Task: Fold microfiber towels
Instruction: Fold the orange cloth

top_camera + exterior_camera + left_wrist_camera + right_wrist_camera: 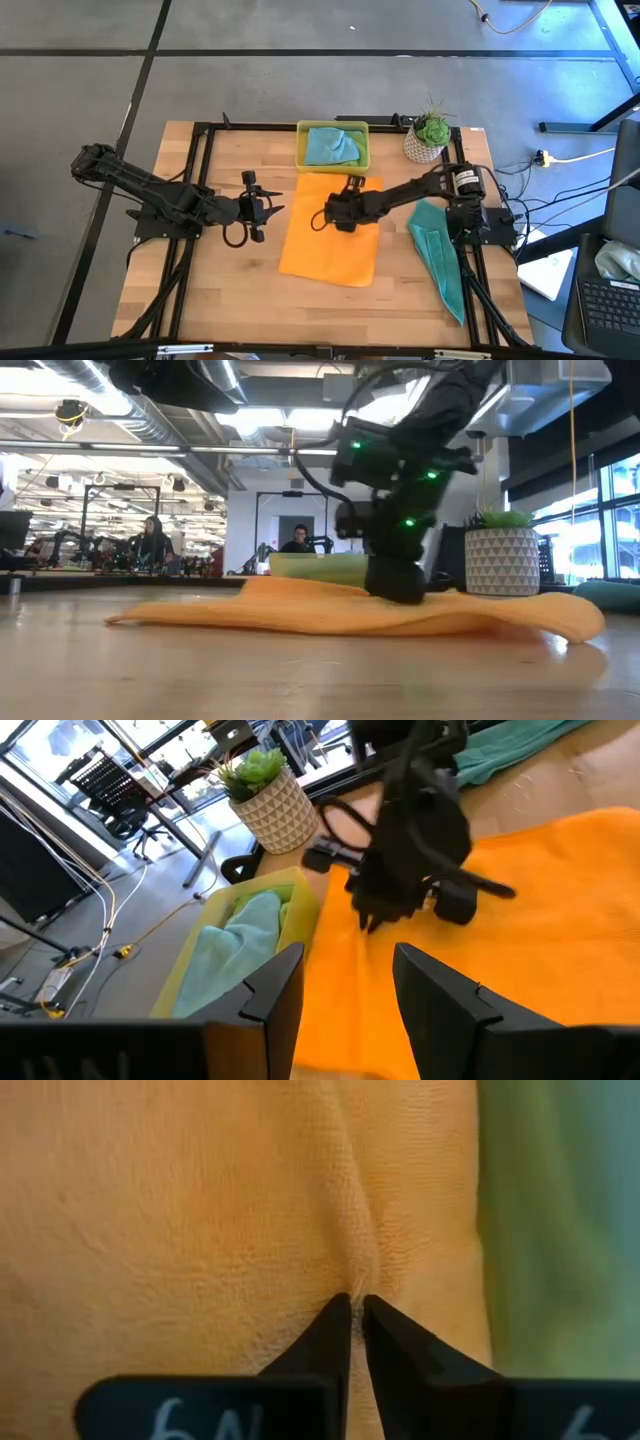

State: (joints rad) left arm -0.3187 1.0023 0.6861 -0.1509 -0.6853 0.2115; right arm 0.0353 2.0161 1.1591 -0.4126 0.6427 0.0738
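An orange towel (328, 232) lies spread flat on the middle of the table. My right gripper (351, 186) has come down on it near its far edge, just in front of the yellow tray (301, 160), and is shut on a small ridge of the cloth. My left gripper (265, 208) hovers open, left of the orange towel, with nothing between its fingers (275, 985). A teal towel (332, 145) lies bunched in the tray. Another teal towel (438, 255) lies in a long strip at the table's right side. My right gripper pinches a small raised ridge (352, 1275) of the orange towel between its two fingertips, close to the towel's far edge. The fingers (368, 918) slant down onto it from above. The rest of the towel (300, 615) lies slack on the table.
A potted plant in a white patterned pot (428, 138) stands at the far right, beside the tray. A black frame (200, 200) runs around the tabletop. Bare wood shows on the near half of the table and on its left.
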